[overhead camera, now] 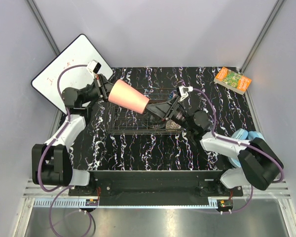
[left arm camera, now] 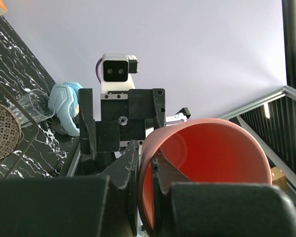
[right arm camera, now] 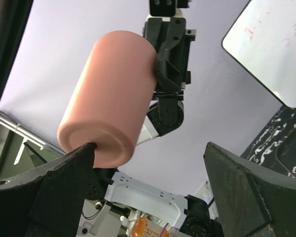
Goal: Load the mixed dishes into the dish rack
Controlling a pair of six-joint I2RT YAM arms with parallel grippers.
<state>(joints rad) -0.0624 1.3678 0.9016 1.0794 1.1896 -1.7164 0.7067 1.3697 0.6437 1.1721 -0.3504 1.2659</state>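
My left gripper [overhead camera: 107, 89] holds the pink plastic cup [overhead camera: 129, 96] on its side in the air above the dish rack [overhead camera: 123, 123]. In the left wrist view the jaws [left arm camera: 144, 173] pinch the cup's [left arm camera: 212, 163] rim wall, one finger inside and one outside. My right gripper [overhead camera: 154, 109] is open just off the cup's closed base. In the right wrist view its fingers [right arm camera: 54, 187] stand wide apart, with the cup [right arm camera: 111, 98] above the left one. A beige patterned bowl [overhead camera: 173, 126] lies in the rack under the right arm. A small clear glass [left arm camera: 32, 106] lies beyond it.
A white board [overhead camera: 71, 69] leans at the back left. A green-orange book [overhead camera: 232, 80] lies at the back right corner. Blue headphones [overhead camera: 246, 136] sit by the right arm's base. The right arm stretches across the rack's right half.
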